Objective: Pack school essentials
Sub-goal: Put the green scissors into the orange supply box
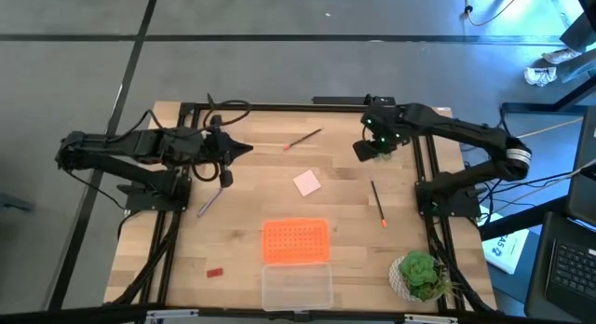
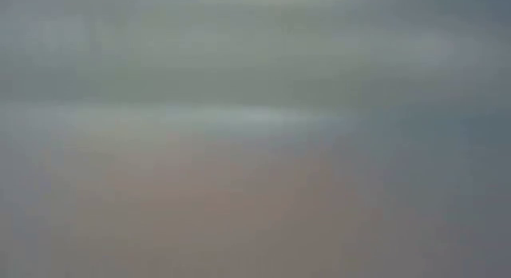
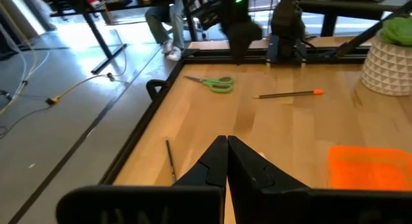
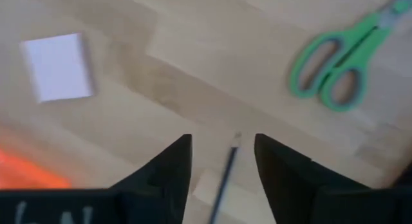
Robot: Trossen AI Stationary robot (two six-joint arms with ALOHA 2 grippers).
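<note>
Scissors [image 4: 341, 63] lie at the table's far edge, just beside your right gripper [image 4: 223, 161], whose fingers are parted over a pencil [image 4: 225, 169]; handles face it, blades away; the left gripper [image 3: 226, 161], shut, is well apart.

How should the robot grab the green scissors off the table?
The green scissors lie flat, so come straight down from above. Pinch across the narrow neck where the two handle loops meet the blades: it probably fits between the fingers better than the wide loops. The right gripper hovers open nearby.
</note>
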